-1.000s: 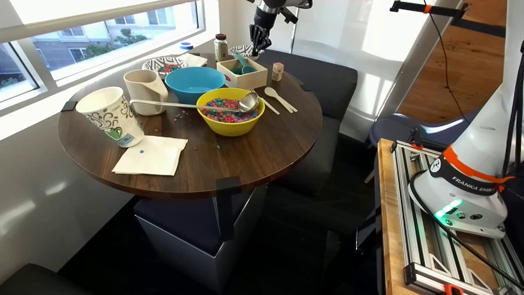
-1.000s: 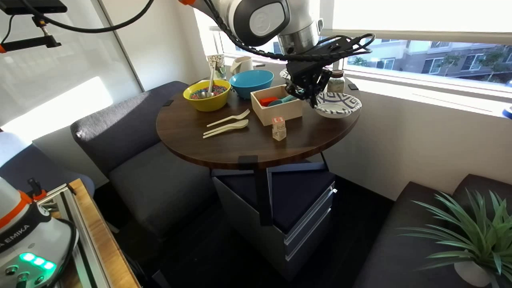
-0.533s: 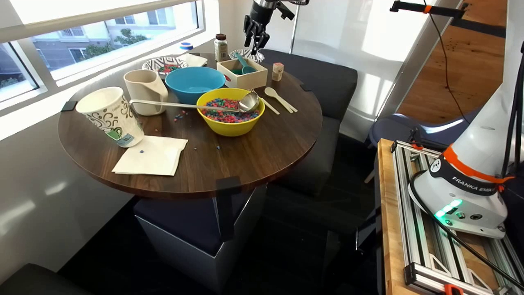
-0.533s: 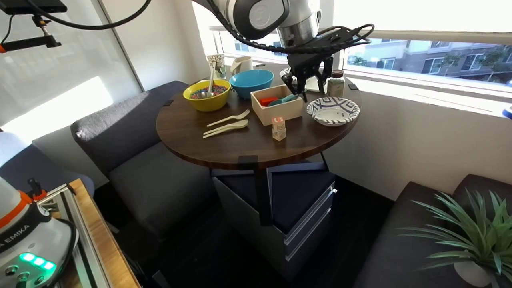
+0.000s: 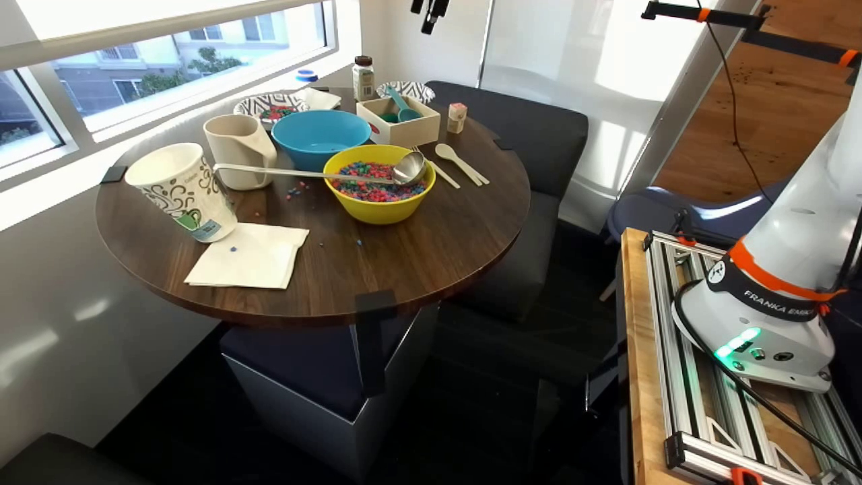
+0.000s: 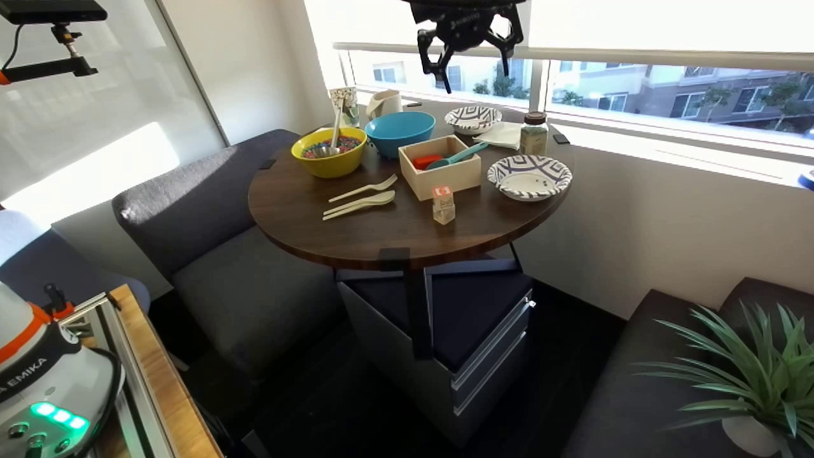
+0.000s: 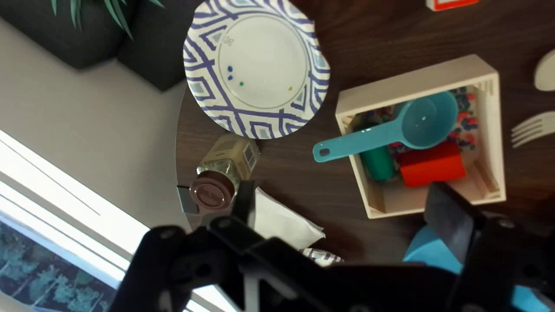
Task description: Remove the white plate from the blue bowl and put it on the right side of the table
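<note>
White plate (image 6: 530, 179), right side up on the table (image 6: 375, 232), near the brown-capped jar (image 6: 533, 138) and well apart from the blue bowl (image 6: 400, 141); overhead, I hold my gripper (image 6: 477, 81), jaws spread wide.

Office-like eating nook: round table (image 6: 400, 222), cutlery (image 6: 359, 205), padded seating (image 6: 254, 305), drawer cabinet (image 6: 445, 381).

Wrist view: blue bowl (image 7: 430, 250) mostly hidden behind pincer (image 7: 342, 195).
</note>
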Available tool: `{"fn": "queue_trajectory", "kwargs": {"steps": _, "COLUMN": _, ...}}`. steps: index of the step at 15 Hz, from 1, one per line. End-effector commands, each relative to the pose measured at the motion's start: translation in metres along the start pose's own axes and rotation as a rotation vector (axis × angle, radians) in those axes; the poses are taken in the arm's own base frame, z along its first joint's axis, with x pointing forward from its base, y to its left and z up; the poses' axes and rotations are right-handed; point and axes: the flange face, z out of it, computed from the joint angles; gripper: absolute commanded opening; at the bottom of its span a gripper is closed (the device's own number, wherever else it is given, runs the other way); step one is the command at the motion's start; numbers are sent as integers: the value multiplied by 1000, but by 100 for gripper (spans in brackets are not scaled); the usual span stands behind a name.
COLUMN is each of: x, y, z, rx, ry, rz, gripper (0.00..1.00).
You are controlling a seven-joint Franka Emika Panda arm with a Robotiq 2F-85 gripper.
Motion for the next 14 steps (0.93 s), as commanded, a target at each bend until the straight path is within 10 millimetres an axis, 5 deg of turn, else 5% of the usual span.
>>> {"fn": "queue_trajectory", "kwargs": {"steps": 1, "x": 3, "y": -14, "z": -44, "rx": 63, "ry": -17, "rz": 190, "gripper": 100}}
{"fn": "queue_trajectory", "kwargs": {"steps": 5, "x": 36, "y": -39, "z": -65, "rx": 142, "ry": 0, "rz": 386, "gripper": 100}}
{"fn": "queue_trajectory", "kwargs": {"steps": 11, "x": 98, "y": -78, "z": -60, "rx": 324, "ry": 78, "rz": 625, "gripper": 100}}
{"fn": "queue_trajectory", "kwargs": {"steps": 12, "x": 86, "y": -72, "z": -64, "rx": 267, "ry": 54, "rz": 552, "gripper": 100}}
{"fn": "queue_trajectory", "kwargs": {"steps": 14, "x": 97, "y": -79, "z": -63, "rx": 297, "ry": 69, "rz": 588, "gripper": 100}}
